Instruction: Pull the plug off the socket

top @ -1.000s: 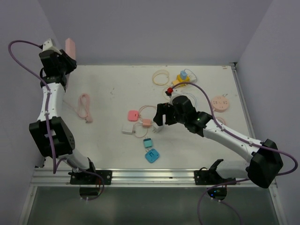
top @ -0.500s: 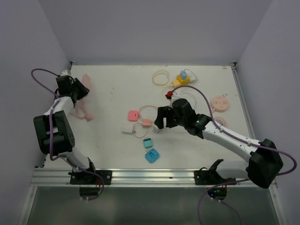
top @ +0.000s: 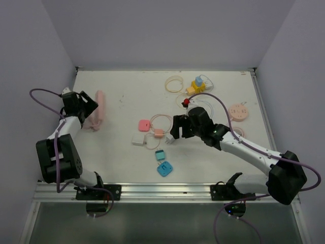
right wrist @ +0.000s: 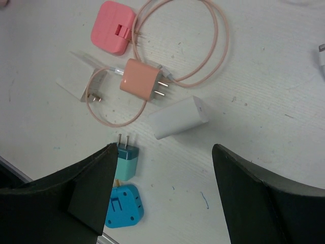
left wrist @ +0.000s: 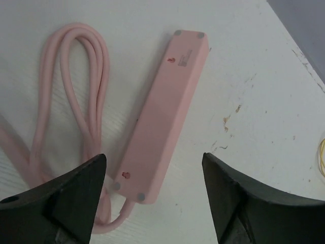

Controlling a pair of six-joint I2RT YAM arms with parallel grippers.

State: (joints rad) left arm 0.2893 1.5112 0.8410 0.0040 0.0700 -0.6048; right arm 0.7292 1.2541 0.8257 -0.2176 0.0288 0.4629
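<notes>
A pink power strip point(left wrist: 163, 107) lies flat on the table beside its coiled pink cord point(left wrist: 76, 101); no plug shows in it. My left gripper point(left wrist: 153, 162) is open, its jaws wide on either side of the strip's near end, not touching it. In the top view the left gripper point(top: 83, 105) sits just left of the strip point(top: 99, 108). My right gripper point(right wrist: 163, 147) hangs open and empty above a white charger point(right wrist: 179, 118), a teal plug point(right wrist: 126, 156) and a blue socket adapter point(right wrist: 122, 206). A blue plug point(top: 199, 81) stands in a yellow socket point(top: 195, 89) at the back.
A salmon plug point(right wrist: 141, 81) with a thin looped cable and a pink square adapter point(right wrist: 112, 34) lie near the right gripper point(top: 175, 133). A round pink socket point(top: 238, 112) and a cable coil point(top: 174, 83) lie further back. Walls enclose the table.
The left arm came down from high by the wall, laid the pink power strip on the table and opened its jaws. The right gripper has barely shifted.
</notes>
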